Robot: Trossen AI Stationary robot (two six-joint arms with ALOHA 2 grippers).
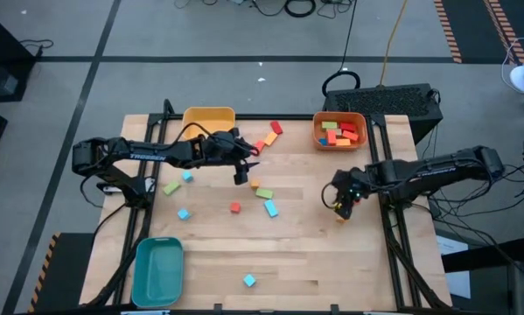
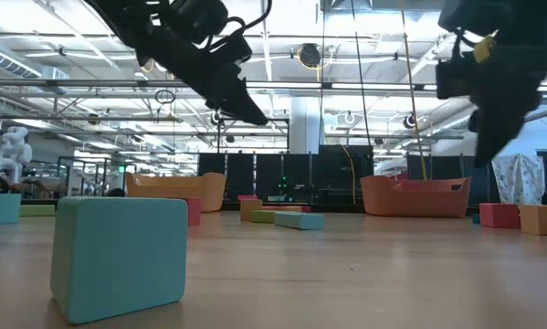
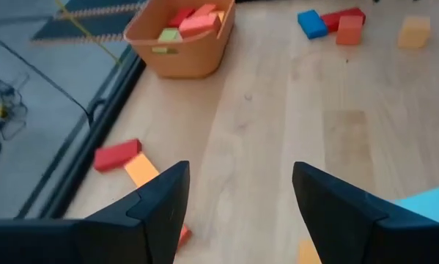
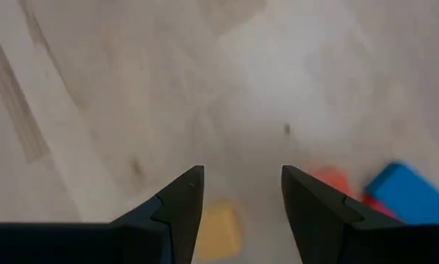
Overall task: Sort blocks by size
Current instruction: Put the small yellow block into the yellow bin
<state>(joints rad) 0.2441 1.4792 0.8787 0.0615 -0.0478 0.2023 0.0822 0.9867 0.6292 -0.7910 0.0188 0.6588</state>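
Observation:
Blocks lie scattered on the wooden table: a red one and an orange one at the far middle, green, light blue, red and others in the centre, and a light blue cube at the near edge. My left gripper hangs open above the table's middle, its fingers with nothing between them. My right gripper is open above the right side, over bare wood, with a tan block, a red one and a blue one lying just below it.
An orange bin holding several blocks stands at the far right, a yellow bin at the far left, and a teal bin at the near left corner. Bare wood lies across the near middle of the table.

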